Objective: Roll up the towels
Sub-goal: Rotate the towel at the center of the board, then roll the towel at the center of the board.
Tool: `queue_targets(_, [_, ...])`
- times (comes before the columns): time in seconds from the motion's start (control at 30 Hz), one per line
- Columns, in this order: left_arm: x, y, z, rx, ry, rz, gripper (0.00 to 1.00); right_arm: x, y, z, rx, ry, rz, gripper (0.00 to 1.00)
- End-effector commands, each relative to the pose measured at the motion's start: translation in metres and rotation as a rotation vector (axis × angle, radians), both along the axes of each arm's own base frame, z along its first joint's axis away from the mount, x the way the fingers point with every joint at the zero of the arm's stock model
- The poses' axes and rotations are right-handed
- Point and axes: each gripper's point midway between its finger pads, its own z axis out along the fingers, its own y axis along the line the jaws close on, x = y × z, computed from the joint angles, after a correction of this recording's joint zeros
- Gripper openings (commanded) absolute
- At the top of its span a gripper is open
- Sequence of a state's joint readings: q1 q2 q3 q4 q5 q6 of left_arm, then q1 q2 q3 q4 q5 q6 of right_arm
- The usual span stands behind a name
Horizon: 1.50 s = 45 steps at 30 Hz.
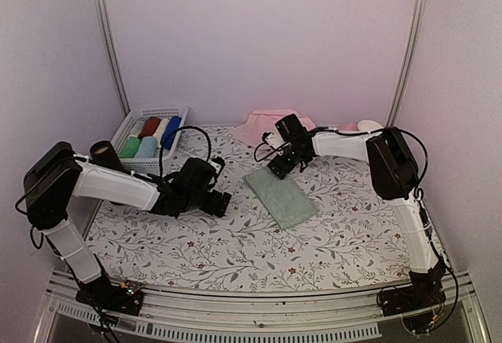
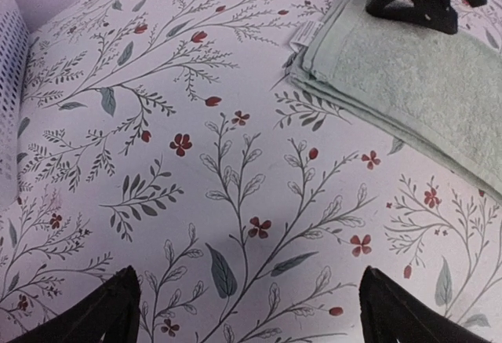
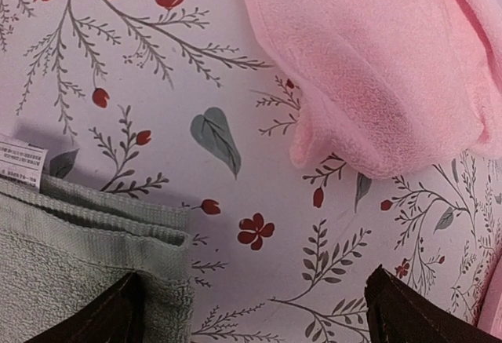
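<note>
The mint green towel (image 1: 282, 196) lies folded flat mid-table; the pink towel (image 1: 267, 127) sits bunched behind it. The left gripper (image 1: 218, 202) gapes empty nearby. The right gripper (image 1: 280, 168), fingers spread, hangs over the green one's far end, perhaps touching.

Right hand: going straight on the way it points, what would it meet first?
Likely the floral tablecloth, in the gap between the mint towel and the pink towel; the mint towel's corner lies close beside that line.

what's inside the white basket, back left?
The basket holds rolled cloths side by side: a dark red roll, white roll, blue roll, green roll and pale blue roll. They cover the basket floor and anything beneath them.
</note>
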State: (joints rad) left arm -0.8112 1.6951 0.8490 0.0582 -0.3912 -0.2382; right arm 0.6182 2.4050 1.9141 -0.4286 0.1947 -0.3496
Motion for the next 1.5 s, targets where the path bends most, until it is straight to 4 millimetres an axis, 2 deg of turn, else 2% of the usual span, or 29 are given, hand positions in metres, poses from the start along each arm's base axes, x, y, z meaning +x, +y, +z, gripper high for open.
queue_targets(0.0, [-0.003, -0.022, 0.024, -0.028, -0.067, -0.141, 0.97, 0.008, -0.050, -0.019, -0.106, 0.008, -0.118, 0.99])
queue_targets(0.2, [-0.019, -0.057, 0.023, 0.110, -0.154, -0.347, 0.97, 0.010, -0.068, -0.007, -0.094, 0.013, -0.133, 0.99])
queue_targets(0.27, [-0.029, -0.071, 0.021, 0.171, -0.222, -0.439, 0.97, 0.014, -0.070, 0.018, -0.075, -0.022, -0.137, 0.99])
queue_targets(0.33, [-0.041, -0.088, 0.022, 0.198, -0.265, -0.526, 0.97, 0.015, -0.073, 0.030, -0.068, -0.034, -0.142, 0.99])
queue_targets(0.53, [-0.064, -0.127, 0.036, 0.198, -0.379, -0.746, 0.97, 0.010, -0.081, 0.046, -0.055, -0.020, -0.137, 0.99])
queue_targets(0.6, [-0.068, -0.134, 0.038, 0.222, -0.424, -0.818, 0.92, 0.005, -0.080, 0.061, -0.025, -0.014, -0.113, 0.99])
queue_targets(0.7, [-0.075, -0.147, 0.034, 0.253, -0.468, -0.929, 0.82, -0.007, -0.078, 0.095, 0.015, -0.038, -0.057, 0.99])
queue_targets(0.87, [-0.077, -0.164, 0.007, 0.326, -0.437, -1.047, 0.81, -0.037, -0.093, 0.156, 0.091, -0.089, -0.009, 0.99])
queue_targets(0.9, [-0.076, -0.166, 0.003, 0.336, -0.434, -1.058, 0.82, -0.045, -0.099, 0.174, 0.117, -0.112, -0.004, 0.99])
queue_targets(1.0, [-0.073, -0.172, -0.013, 0.375, -0.425, -1.072, 0.79, -0.063, -0.118, 0.204, 0.177, -0.142, 0.006, 0.99])
queue_targets(1.07, [-0.070, -0.174, -0.029, 0.407, -0.402, -1.079, 0.73, -0.072, -0.134, 0.219, 0.214, -0.162, 0.001, 0.99])
queue_targets(1.17, [-0.068, -0.177, -0.039, 0.427, -0.390, -1.085, 0.67, -0.082, -0.158, 0.234, 0.273, -0.184, -0.006, 0.99])
queue_targets(1.27, [-0.068, -0.179, -0.044, 0.431, -0.380, -1.092, 0.61, -0.088, -0.179, 0.238, 0.305, -0.199, -0.025, 0.99])
queue_targets(1.4, [-0.067, -0.182, -0.054, 0.446, -0.352, -1.093, 0.53, -0.097, -0.186, 0.245, 0.327, -0.224, -0.007, 0.99])
queue_targets(1.47, [-0.067, -0.183, -0.059, 0.451, -0.333, -1.099, 0.44, -0.103, -0.185, 0.246, 0.326, -0.242, 0.026, 0.99])
